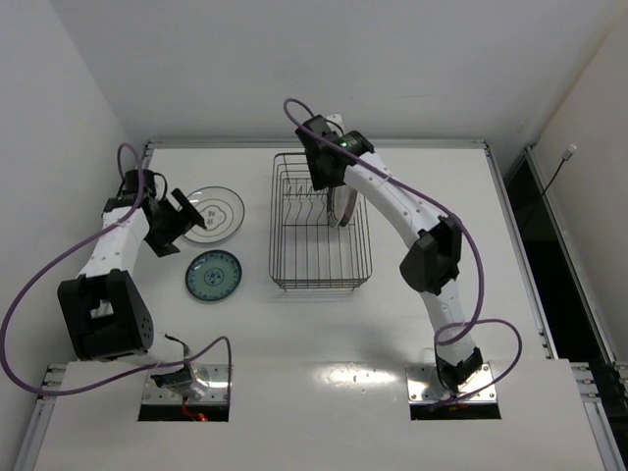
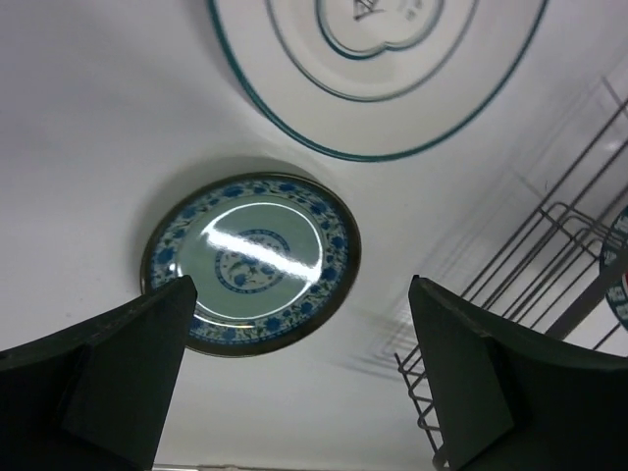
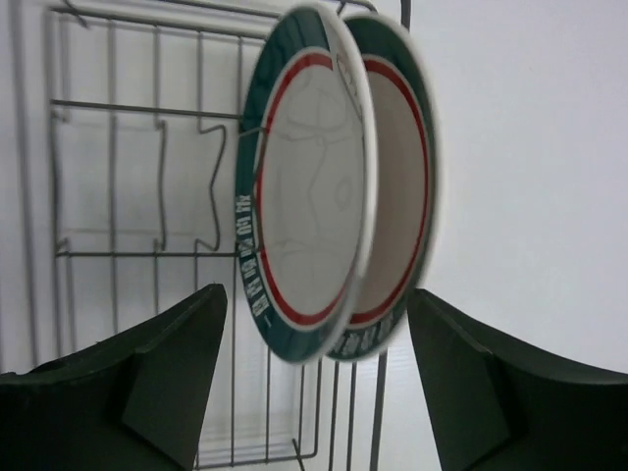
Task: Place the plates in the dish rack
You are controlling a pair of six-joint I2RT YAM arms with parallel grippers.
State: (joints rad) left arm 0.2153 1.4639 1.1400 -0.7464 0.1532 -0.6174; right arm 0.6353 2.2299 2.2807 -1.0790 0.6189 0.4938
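The dark wire dish rack (image 1: 294,270) stands mid-table. Two white plates with teal-and-red rims (image 1: 344,208) stand upright side by side at its right side; the right wrist view shows the left one (image 3: 309,186) and the right one (image 3: 397,186) on edge. My right gripper (image 3: 314,373) is open and empty, its jaws wide on either side of their lower rims. A pale plate with a faint pattern (image 1: 213,214) and a small teal-patterned plate (image 1: 213,276) lie flat left of the rack. My left gripper (image 1: 184,218) is open and empty above them, the teal plate (image 2: 253,262) by its left finger.
The rack's wire corner (image 2: 432,412) shows by my left gripper's right finger. The pale plate (image 2: 378,74) lies beyond the teal one in that view. White walls enclose the table on three sides.
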